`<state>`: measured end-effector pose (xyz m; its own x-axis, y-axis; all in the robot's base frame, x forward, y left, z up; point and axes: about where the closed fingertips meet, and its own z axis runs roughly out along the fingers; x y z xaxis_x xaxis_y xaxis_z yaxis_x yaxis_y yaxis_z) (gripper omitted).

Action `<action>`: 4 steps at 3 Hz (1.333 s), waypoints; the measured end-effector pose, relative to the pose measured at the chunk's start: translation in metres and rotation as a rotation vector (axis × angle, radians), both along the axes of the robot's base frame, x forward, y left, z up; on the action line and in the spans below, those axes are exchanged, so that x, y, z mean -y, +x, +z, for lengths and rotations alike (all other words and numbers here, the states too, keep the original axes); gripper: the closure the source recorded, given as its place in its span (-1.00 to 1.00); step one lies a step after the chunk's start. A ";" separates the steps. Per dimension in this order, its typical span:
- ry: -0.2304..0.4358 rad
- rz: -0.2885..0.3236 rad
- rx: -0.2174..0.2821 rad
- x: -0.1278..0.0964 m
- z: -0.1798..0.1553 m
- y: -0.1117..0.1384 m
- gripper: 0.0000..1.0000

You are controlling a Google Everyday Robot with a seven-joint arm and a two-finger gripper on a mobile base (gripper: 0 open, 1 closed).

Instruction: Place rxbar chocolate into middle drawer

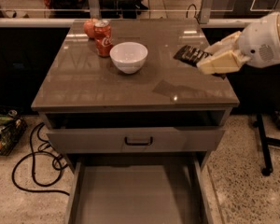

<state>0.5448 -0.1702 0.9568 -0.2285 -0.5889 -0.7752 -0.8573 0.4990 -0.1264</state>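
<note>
The cream two-finger pincer (206, 58) is located over the right side of the glossy brown desk (84, 85). It extends from a white arm (266, 41) that enters at the right edge of the view. The pincer is closed onto one flat rectangular chocolate bar (189, 55) in a dark brown-black wrapper with pale lettering. The bar projects leftward from the fingers and is held clear of the desk top. A shadow lies on the top below it, nearer the front edge.

Items standing on the desk:
- One round white bowl (129, 56), near the centre, to the left of the bar and apart from it.
- One red soda can (102, 38), upright, just behind and left of the bowl.
- One red-orange round object (89, 27), at the can's rear left; whether the two touch cannot be told.

Two drawers sit below the top. One grey drawer front with a black handle (138, 140) is pulled out slightly. Under it, one wide grey metal middle drawer (135, 197) is pulled out far, showing a plain flat floor and thin side walls. The desk top and the handled drawer front lie between the bar and this drawer.

On the speckled floor, black cables (35, 164) and one dark basket (2, 132) lie to the left. One black stand leg (262, 143) rises to the right.
</note>
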 end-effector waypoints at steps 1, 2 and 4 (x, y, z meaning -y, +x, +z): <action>-0.030 0.043 0.009 0.009 -0.040 -0.036 1.00; -0.056 0.086 -0.008 0.021 -0.077 -0.065 1.00; -0.070 0.204 -0.076 0.037 -0.120 -0.117 1.00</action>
<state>0.4274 -0.2068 0.8370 -0.1551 -0.6806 -0.7160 -0.9481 0.3062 -0.0857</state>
